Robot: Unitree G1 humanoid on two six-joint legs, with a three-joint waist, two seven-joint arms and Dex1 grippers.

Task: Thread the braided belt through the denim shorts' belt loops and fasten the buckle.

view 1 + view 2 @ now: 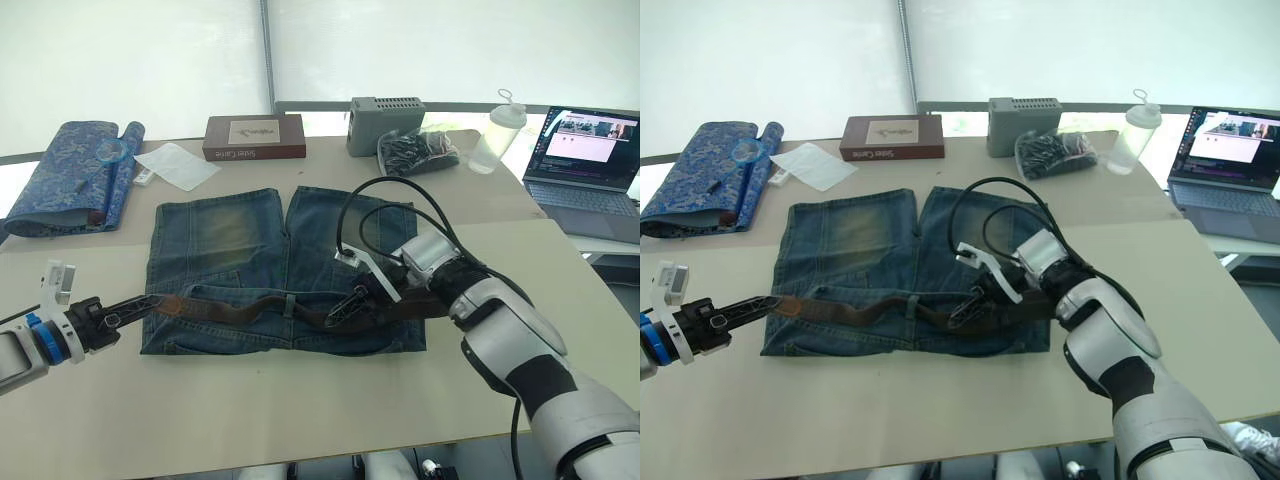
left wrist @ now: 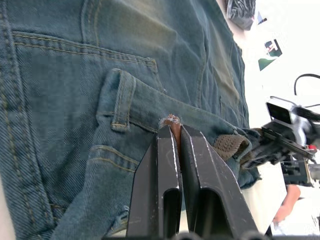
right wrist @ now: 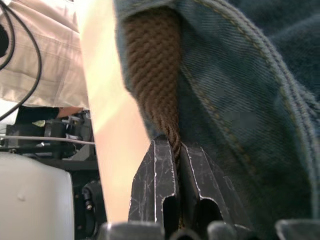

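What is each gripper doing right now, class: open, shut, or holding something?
Left gripper: shut on the braided belt's tip, at the edge of the denim shorts.
Right gripper: shut on the braided belt.

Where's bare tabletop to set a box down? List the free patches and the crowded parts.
Free: the near strip of the table in front of the denim shorts, and the patch between the shorts and the laptop. Crowded: the far edge, from blue rolled cloth to bottle.
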